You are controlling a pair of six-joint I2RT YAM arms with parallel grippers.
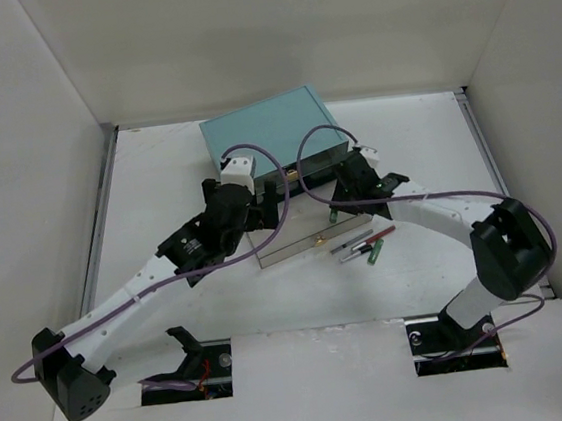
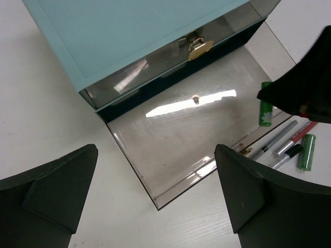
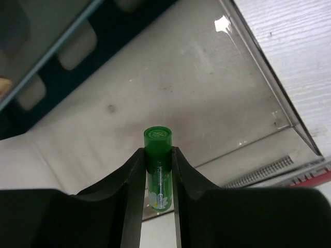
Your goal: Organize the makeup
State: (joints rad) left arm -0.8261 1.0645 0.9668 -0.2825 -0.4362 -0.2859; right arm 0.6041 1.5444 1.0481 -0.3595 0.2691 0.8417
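The left gripper [image 2: 155,155] hangs spread wide and empty above the left corner of the pulled-out drawer [image 2: 170,139], with bare white table [image 1: 158,183] at its 9 o'clock. The drawer's floor is bare, its clear front wall is at 6 o'clock, and the teal box [image 1: 263,132] closes it off at 12. The right gripper [image 3: 158,155] is clamped on a green-capped tube [image 3: 158,170], cap foremost, over the floor near the 3 o'clock wall. Outside the front wall, at 4 o'clock, lie the pencils [image 2: 276,139] and a second green tube [image 2: 307,152].
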